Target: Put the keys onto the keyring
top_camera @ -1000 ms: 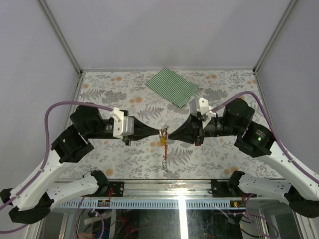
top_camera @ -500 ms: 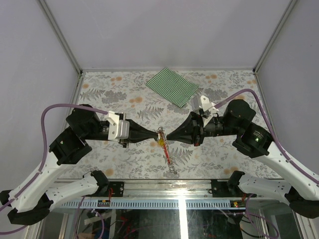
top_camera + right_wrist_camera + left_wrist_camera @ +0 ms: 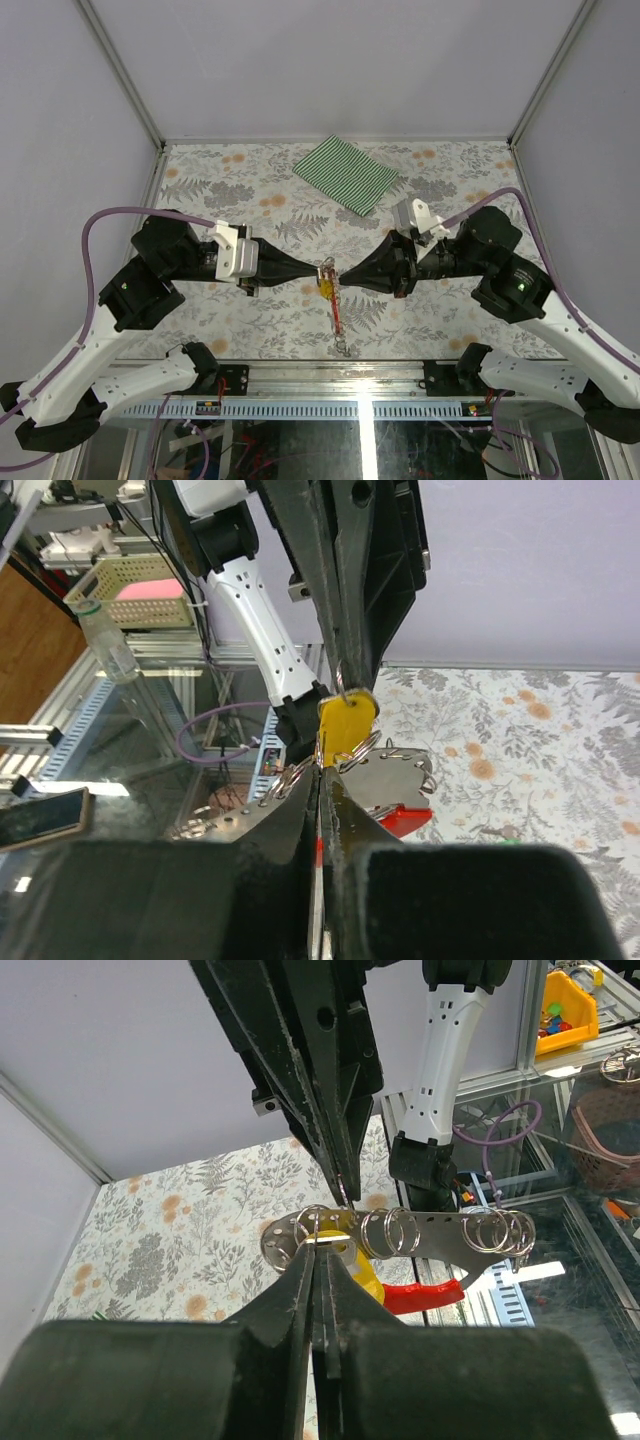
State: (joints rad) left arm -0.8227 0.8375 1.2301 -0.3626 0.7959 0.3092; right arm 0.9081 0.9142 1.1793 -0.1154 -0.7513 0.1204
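**Arms meet tip to tip mid-table**

Top view: both arms reach inward over the table [image 3: 240, 180], left gripper [image 3: 316, 268] and right gripper [image 3: 342, 275] nearly touching, red keyring [image 3: 338, 312] dangling between them. Left wrist: fingers clamp the yellow key [image 3: 362, 1272]. Right wrist: fingers pinch the keyring's rings.

Cloth [image 3: 346, 174]: green-striped, lying flat near the far edge.
Tabletop [image 3: 220, 180]: floral-patterned surface.
Basket [image 3: 125, 592]: pale lattice, beyond the tabletop, pink contents.

I've got the keyring [image 3: 337, 312] up in the air, nipped at its top between left gripper [image 3: 314, 270] and right gripper [image 3: 344, 273]. The red strap dangles with silver chain lowest, and a yellow-headed key [image 3: 326, 288] sits just under the pinch.
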